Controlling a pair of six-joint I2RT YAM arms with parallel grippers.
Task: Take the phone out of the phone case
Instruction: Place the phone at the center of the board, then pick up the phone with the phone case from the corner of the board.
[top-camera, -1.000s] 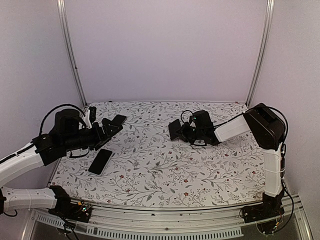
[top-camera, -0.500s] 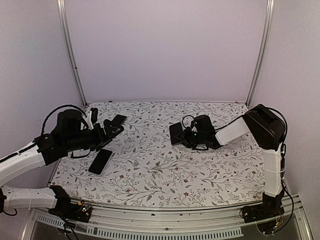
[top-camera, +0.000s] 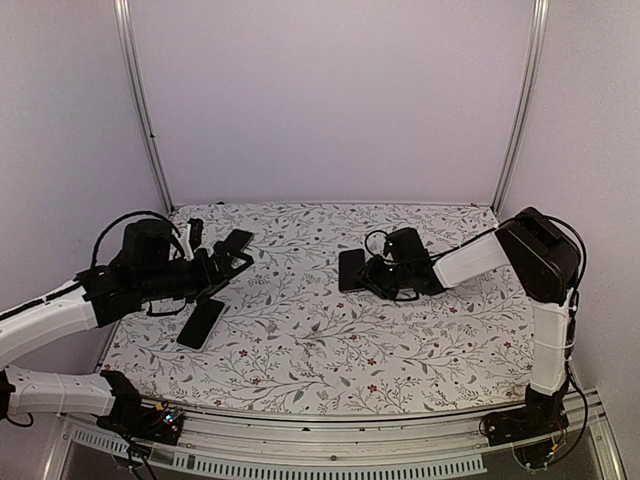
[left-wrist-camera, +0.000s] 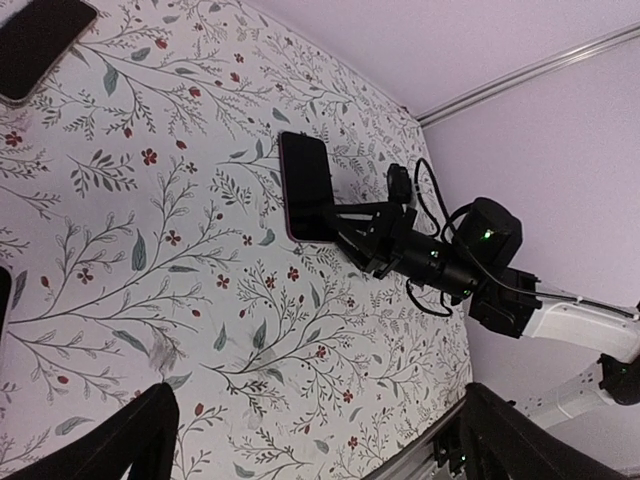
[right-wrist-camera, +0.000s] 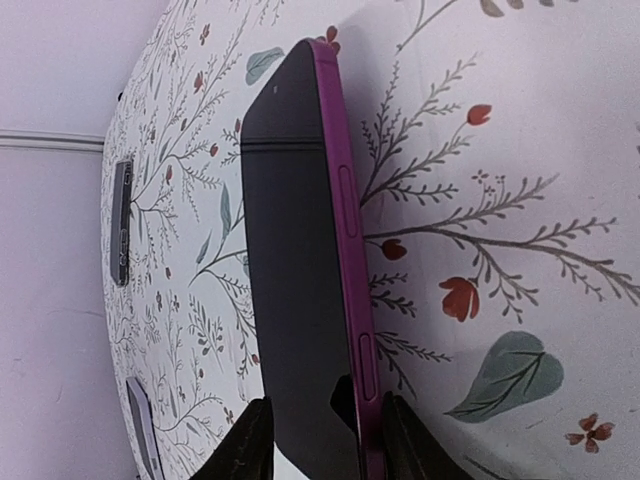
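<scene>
Down at the near end of the magenta-edged phone (right-wrist-camera: 300, 270), which lies along the counter (top-camera: 320, 340), the right gripper (right-wrist-camera: 325, 420) is seen with one finger on each side of that end. The phone is not pinched but merely straddled. Well to the left of that phone, the phone case (right-wrist-camera: 121, 225) is found on the counter, thin and pale grey, with what looks like a black phone (left-wrist-camera: 40, 40) inside it. On that same side the left gripper (left-wrist-camera: 320, 400) is held spread wide, with nothing in it. The extraction is judged not yet begun, and the magenta-edged phone is simply being parked. Next, the case must be pinned by its rim and the phone eased out from a corner.
</scene>
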